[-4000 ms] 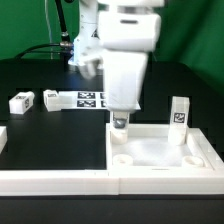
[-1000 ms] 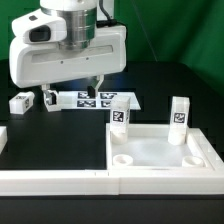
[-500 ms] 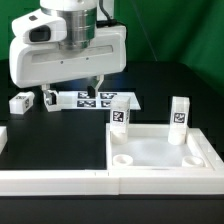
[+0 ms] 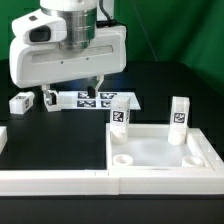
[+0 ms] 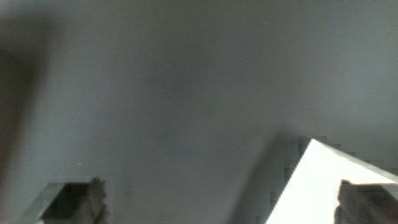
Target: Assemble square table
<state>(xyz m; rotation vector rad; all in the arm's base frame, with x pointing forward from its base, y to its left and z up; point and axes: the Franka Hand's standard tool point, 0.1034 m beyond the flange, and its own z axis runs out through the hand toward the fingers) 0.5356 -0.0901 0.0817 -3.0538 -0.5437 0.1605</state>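
Tabletop (image 4: 158, 150) at the exterior view's lower right on the black table (image 4: 175, 75), left leg (image 4: 119, 116) and right leg (image 4: 179, 113) upright in its far corners, loose legs (image 4: 21, 101) lying far left, marker board (image 4: 92, 98) between, gripper (image 4: 97, 82) raised above, fingers (image 5: 71, 200) spread apart, empty.

I count: 1 tabletop (image 4: 155, 148) | 2 standing legs (image 4: 119, 115) | 2 lying legs (image 4: 21, 101) | 4 legs in all | 1 marker board (image 4: 90, 98)
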